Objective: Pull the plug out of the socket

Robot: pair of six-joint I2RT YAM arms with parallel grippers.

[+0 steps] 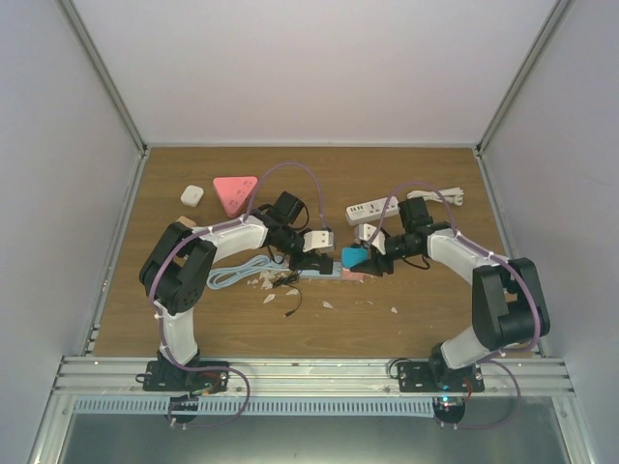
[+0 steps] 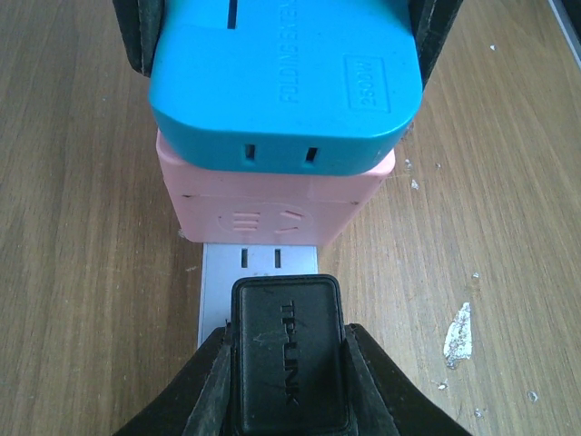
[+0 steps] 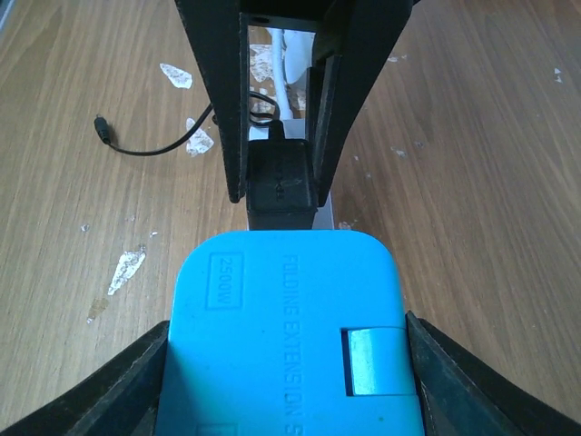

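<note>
Mid-table, your left gripper [image 2: 287,386] is clamped on the black plug [image 2: 287,336] seated in the white strip [image 2: 259,259]; your right gripper [image 3: 290,386] grips the blue extension block [image 3: 290,300] just right of it, probably bracing the strip for the pull.

Blue adapter [image 3: 281,309], near end past frame edge

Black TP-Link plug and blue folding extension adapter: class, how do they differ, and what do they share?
The black TP-Link plug is narrow; the blue folding extension adapter is clearly wider. The left gripper clamps the plug, the right gripper the adapter. The plug reads TP-LINK, the adapter 2500W. Both have rounded corners.
</note>
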